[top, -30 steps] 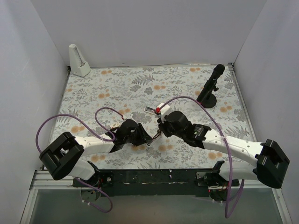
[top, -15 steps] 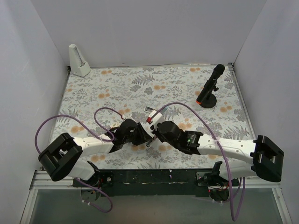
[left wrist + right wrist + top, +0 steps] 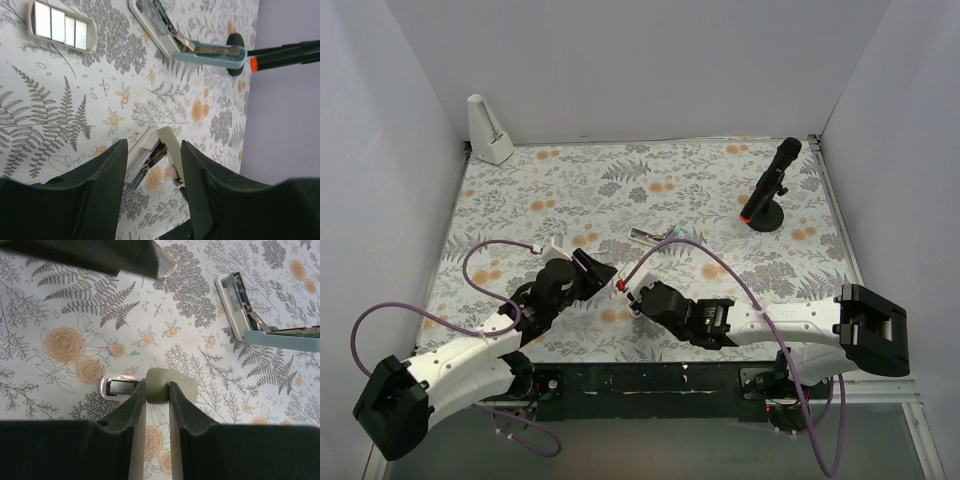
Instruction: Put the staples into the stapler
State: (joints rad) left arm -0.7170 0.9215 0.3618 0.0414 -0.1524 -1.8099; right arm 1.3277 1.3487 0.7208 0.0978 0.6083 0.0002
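Observation:
The light-blue stapler (image 3: 656, 236) lies hinged open on the floral cloth, silver rail showing; it also shows in the left wrist view (image 3: 205, 47) and the right wrist view (image 3: 272, 330). The beige staples box (image 3: 61, 26) lies open with several grey staple blocks in it; its end shows in the right wrist view (image 3: 164, 264). My right gripper (image 3: 156, 387) is shut on the olive-gold bar (image 3: 167, 382), whose silver part (image 3: 116, 386) lies on the cloth. My left gripper (image 3: 152, 149) is open and empty, held above and short of the olive-gold bar (image 3: 167, 147).
A black stand with an orange ring (image 3: 768, 192) is at the back right. A white wedge-shaped object (image 3: 488, 130) is at the back left corner. White walls close three sides. Purple cables loop beside both arms.
My left arm has drawn back to the left, its gripper still near the middle. My right gripper has moved left and nearer, with the olive-gold bar.

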